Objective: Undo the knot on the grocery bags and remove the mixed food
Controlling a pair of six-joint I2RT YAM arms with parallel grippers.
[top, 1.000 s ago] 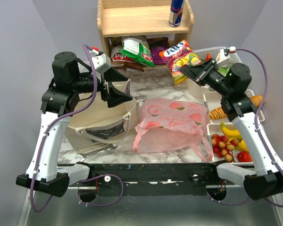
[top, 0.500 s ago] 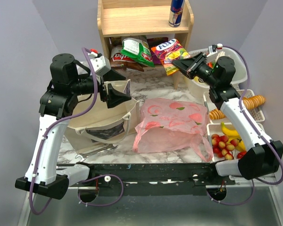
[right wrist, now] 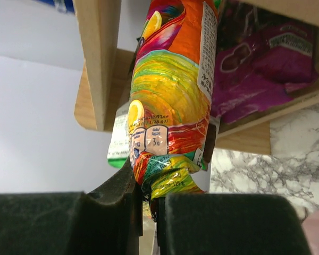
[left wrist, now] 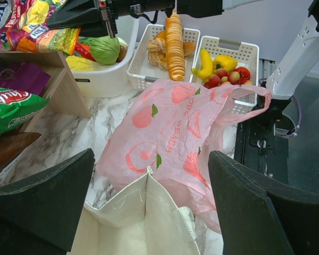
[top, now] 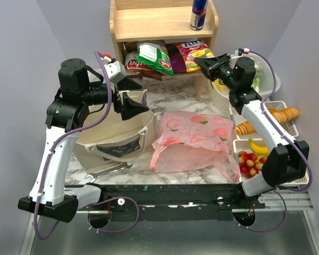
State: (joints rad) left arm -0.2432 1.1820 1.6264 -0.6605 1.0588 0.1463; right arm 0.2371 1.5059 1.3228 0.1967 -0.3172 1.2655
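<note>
The pink plastic bag (top: 194, 139) lies flat on the marble table, its handle loop (left wrist: 245, 101) loose; no knot shows. Left of it stands the beige tote (top: 114, 130). My left gripper (top: 138, 96) hangs open above the tote's mouth (left wrist: 149, 212), nothing between its fingers. My right gripper (top: 202, 62) is shut on the bottom edge of a colourful candy bag (right wrist: 170, 95), holding it against the lower shelf (top: 194, 50). A banana (left wrist: 204, 64), small red fruits (top: 250, 162) and a green cabbage (left wrist: 103, 49) lie in containers at the right.
A wooden shelf (top: 159, 24) stands at the back with a blue can (top: 198, 13) on top. Its lower level holds a green snack bag (top: 154, 57), a purple bag (top: 176, 56) and a brown chip bag (top: 132, 65). White baskets (top: 287, 125) with bread line the right edge.
My right arm has swung back and left, carrying the candy bag from above the white tub into the shelf's lower level. The left arm has stayed over the tote.
</note>
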